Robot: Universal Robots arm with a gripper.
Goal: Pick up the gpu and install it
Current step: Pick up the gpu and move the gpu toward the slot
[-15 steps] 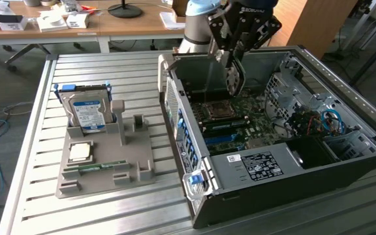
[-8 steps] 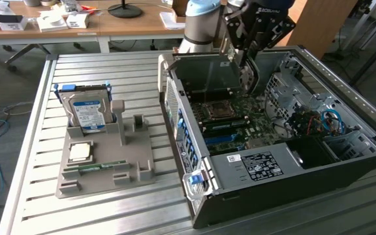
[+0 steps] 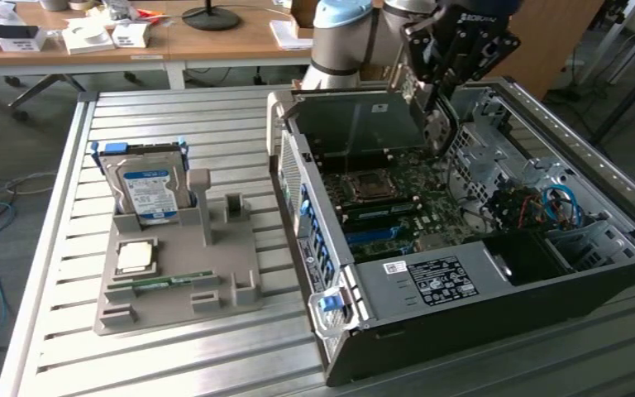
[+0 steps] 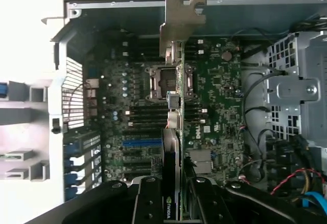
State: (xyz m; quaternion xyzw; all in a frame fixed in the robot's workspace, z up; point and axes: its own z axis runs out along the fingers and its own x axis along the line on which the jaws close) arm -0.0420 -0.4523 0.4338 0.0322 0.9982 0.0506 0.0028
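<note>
Exterior view: I see the gripper [image 3: 441,87] raised over the far part of the open computer case [image 3: 450,331], clamped on the gpu [image 3: 439,124]. The card hangs on edge below the fingers, clear of the motherboard [image 3: 406,207] and not seated in any slot.

Wrist view confirms the grasp. 2 fingers [image 4: 148,203] press the card's 2 faces, with the jaws partly closed to the card's thickness. The gpu [image 4: 173,111] runs edge-on away from the gripper [image 4: 172,193]. Its grey metal bracket [image 4: 181,19] is at the end away from the fingers, seen against the case wall. Beneath the card lies the processor socket [image 4: 163,83].

To the exterior view's left of the case, a grey parts holder [image 3: 218,248] sits on the slatted metal table [image 3: 185,364], well apart from the tool. It carries 1 hard drive [image 3: 146,186] standing upright at its far end and 1 green memory stick [image 3: 163,281] lying flat toward its near end.
</note>
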